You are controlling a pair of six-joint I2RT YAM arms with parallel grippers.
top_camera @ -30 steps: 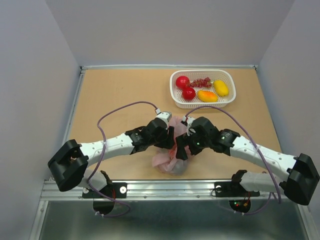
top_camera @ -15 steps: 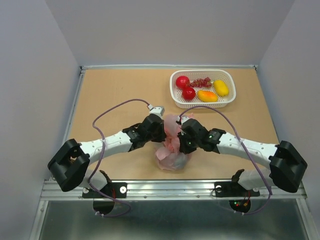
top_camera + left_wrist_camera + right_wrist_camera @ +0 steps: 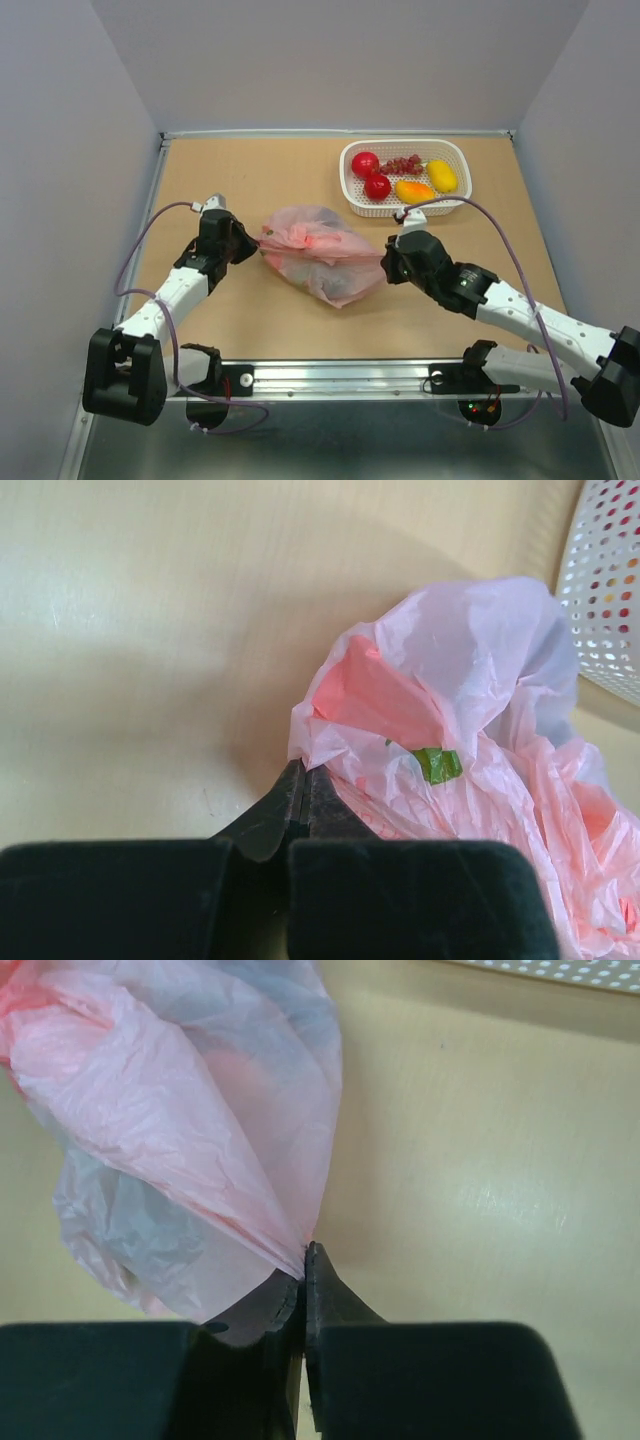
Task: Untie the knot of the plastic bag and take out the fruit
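The pink plastic bag [image 3: 320, 255] lies stretched sideways across the middle of the table between both grippers. My left gripper [image 3: 258, 240] is shut on the bag's left edge; in the left wrist view the fingertips [image 3: 303, 770] pinch thin pink film [image 3: 470, 680], and a green bit [image 3: 437, 764] shows through it. My right gripper [image 3: 385, 265] is shut on the right end, where the bag [image 3: 180, 1110] tapers into the closed tips [image 3: 308, 1252]. A dark, greyish shape [image 3: 345, 288] shows through the bag's lower part. No distinct knot shows.
A white basket [image 3: 345, 185] at the back right holds two red fruits [image 3: 371, 175], grapes [image 3: 402, 164], an orange fruit [image 3: 414, 191] and a yellow one [image 3: 442, 175]. Its perforated wall [image 3: 610, 590] stands just right of the bag in the left wrist view.
The two grippers, close together over the bunched bag before, have shut on it and pulled apart, mostly by the left going left, so the bag is drawn out sideways.
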